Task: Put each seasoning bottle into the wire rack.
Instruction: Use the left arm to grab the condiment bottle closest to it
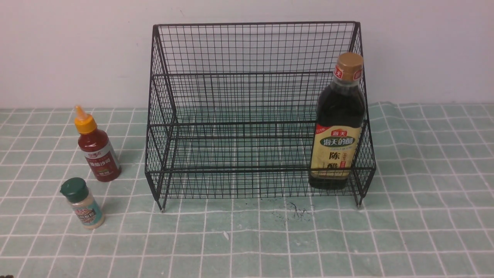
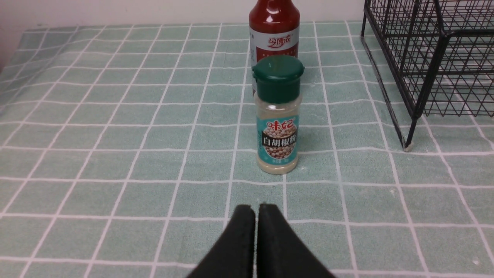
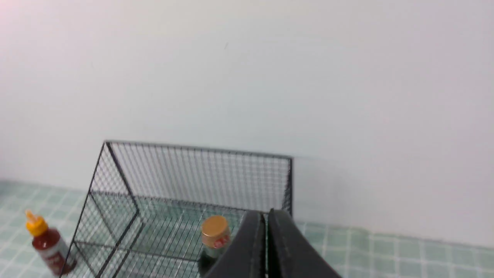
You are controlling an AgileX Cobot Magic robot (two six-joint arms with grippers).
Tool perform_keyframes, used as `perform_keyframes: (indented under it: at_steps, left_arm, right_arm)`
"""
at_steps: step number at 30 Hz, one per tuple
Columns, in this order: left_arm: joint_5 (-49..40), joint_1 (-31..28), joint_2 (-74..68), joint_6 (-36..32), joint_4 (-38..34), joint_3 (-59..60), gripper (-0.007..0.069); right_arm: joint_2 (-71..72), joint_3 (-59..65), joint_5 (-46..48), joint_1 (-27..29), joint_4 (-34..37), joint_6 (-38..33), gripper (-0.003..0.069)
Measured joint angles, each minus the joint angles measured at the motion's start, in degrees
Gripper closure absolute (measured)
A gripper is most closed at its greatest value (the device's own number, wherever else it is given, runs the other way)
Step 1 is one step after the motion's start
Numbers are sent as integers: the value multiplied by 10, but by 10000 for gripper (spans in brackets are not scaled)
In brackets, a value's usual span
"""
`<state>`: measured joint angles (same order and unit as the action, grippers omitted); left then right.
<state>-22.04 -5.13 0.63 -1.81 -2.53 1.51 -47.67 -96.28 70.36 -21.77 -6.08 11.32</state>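
The tall dark vinegar bottle (image 1: pixel 339 127) stands in the black wire rack (image 1: pixel 231 96). The small red sauce bottle (image 1: pixel 98 150) and tiny green-capped shaker (image 1: pixel 83 204) sit on the desk (image 1: pixel 424 231) beside it. My left pincer (image 2: pixel 256 210) and right pincer (image 3: pixel 266 216) are clenched, empty. Next, I think the left must open for the shaker.

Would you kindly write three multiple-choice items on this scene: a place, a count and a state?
1. Where does the vinegar bottle stand? A) in the wire rack's lower tier, right end B) outside, left of it C) on the upper tier
2. How many bottles stand outside the rack? A) none B) two C) three
3. How is the left gripper? A) wide open B) shut on a bottle C) shut, empty
Answers: 1 A, its base sits behind the lower front mesh; 2 B, the red sauce bottle and green-capped shaker stand on the tablecloth; 3 C, its jaws meet short of the shaker.
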Motion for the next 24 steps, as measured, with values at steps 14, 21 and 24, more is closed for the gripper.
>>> perform_keyframes:
  at_steps: [14,21,24]
  left_arm:
    - [0,0,0,0,0,0,631]
    - [0,0,0,0,0,0,631]
    - [0,0,0,0,0,0,631]
  right_arm:
    - [424,605,-386,0,52,45,671]
    - [467,740,-594,0,79,46,671]
    - [467,756,-616,0,81,46,671]
